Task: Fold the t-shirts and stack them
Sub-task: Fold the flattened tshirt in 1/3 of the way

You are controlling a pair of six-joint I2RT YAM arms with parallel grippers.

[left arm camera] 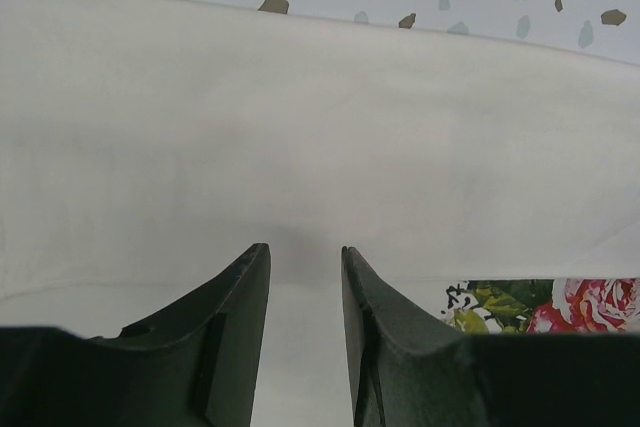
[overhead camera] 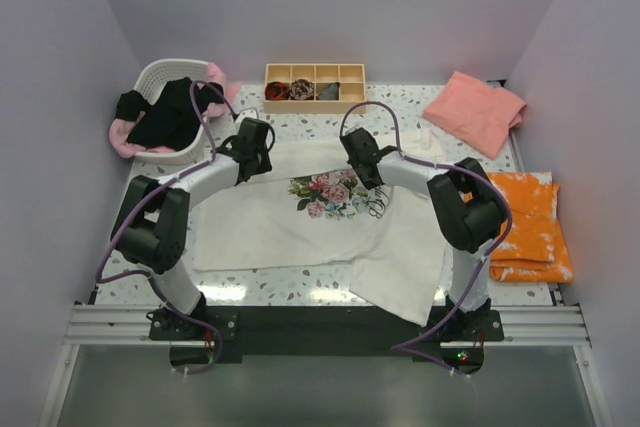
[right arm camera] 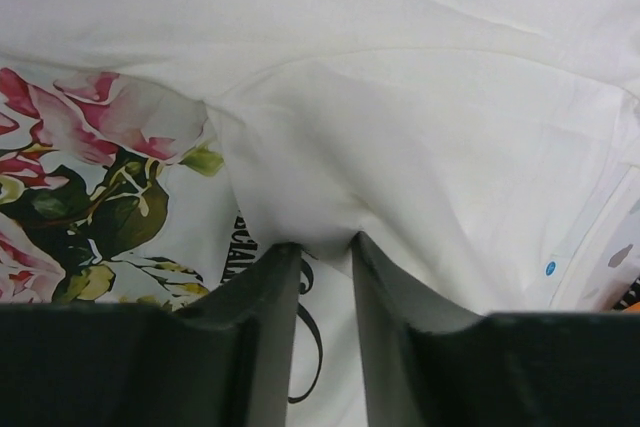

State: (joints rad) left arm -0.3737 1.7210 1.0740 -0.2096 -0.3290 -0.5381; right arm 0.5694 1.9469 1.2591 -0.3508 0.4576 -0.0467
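A large cream-white t-shirt (overhead camera: 260,227) with a rose print (overhead camera: 330,194) lies spread across the middle of the table, its top part folded down. My left gripper (overhead camera: 258,159) is low over its upper left. In the left wrist view the gripper (left arm camera: 305,247) is open over plain white cloth (left arm camera: 320,127), with nothing between the jaws. My right gripper (overhead camera: 368,175) is at the upper right of the print. In the right wrist view the gripper (right arm camera: 325,240) is open, its tips at the edge of a white fold (right arm camera: 430,147) beside the roses (right arm camera: 80,137).
A salmon-pink t-shirt (overhead camera: 475,112) lies at the back right. A folded orange tie-dye garment (overhead camera: 525,222) lies at the right edge. A white basket (overhead camera: 160,72) at the back left holds black (overhead camera: 165,112) and light pink cloth. A wooden box (overhead camera: 315,87) with dark rolled bundles stands at the back.
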